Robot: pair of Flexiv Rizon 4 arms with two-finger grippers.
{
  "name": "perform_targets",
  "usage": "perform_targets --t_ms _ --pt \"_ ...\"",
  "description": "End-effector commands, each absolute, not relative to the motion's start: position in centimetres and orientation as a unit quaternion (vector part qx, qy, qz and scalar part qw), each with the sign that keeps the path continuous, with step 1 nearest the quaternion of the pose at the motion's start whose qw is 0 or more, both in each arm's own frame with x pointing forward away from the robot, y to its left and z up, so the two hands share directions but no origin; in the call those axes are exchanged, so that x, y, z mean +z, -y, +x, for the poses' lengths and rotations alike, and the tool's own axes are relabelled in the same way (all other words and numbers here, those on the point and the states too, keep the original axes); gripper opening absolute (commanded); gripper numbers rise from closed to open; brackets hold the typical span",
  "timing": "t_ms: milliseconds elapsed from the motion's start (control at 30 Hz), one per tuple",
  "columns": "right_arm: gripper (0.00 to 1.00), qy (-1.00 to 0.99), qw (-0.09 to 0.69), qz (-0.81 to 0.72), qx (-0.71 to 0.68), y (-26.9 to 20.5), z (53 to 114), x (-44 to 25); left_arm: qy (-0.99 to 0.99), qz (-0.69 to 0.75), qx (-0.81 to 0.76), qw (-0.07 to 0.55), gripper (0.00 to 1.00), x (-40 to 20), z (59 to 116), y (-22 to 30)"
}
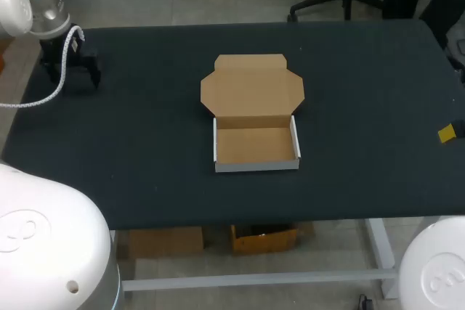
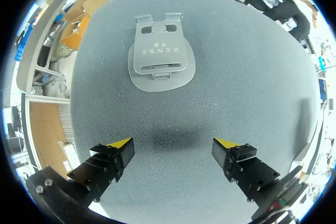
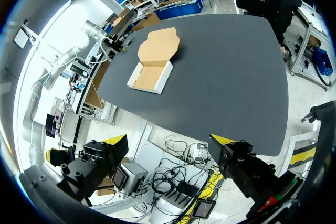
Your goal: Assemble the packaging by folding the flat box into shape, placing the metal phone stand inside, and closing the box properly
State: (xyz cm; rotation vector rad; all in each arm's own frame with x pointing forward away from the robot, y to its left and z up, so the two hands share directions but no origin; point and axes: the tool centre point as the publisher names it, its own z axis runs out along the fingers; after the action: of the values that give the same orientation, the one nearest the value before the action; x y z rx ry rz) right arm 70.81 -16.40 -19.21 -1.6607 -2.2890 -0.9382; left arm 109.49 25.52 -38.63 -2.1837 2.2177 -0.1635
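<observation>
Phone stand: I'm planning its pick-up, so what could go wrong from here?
1. The phone stand lies flat on the table, ahead of the open left gripper; its fingers may find little edge and slip off.
2. The box is shallow and unheld, with the right gripper far from it; setting the stand in could push it askew.

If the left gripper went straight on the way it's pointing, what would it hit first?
Most likely the bare dark table, just short of the metal phone stand lying ahead of the open left gripper. Depth is hard to judge, so it could clip the stand's near edge.
</observation>
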Motion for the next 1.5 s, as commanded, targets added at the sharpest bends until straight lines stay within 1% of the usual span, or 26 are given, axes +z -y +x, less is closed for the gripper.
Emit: perform_targets --t_ms 33,1500 --pt "1.0 0.766 0.08 -0.556 -0.314 16.37 70.66 -19.12 -0.711 -0.701 -0.05 0.011 1.0 -38.63 109.68 -25.52" --pt "1.0 0.766 0.08 -0.556 -0.314 16.37 70.66 -19.12 -0.72 -0.692 -0.05 0.022 1.0 -38.71 110.16 -25.78"
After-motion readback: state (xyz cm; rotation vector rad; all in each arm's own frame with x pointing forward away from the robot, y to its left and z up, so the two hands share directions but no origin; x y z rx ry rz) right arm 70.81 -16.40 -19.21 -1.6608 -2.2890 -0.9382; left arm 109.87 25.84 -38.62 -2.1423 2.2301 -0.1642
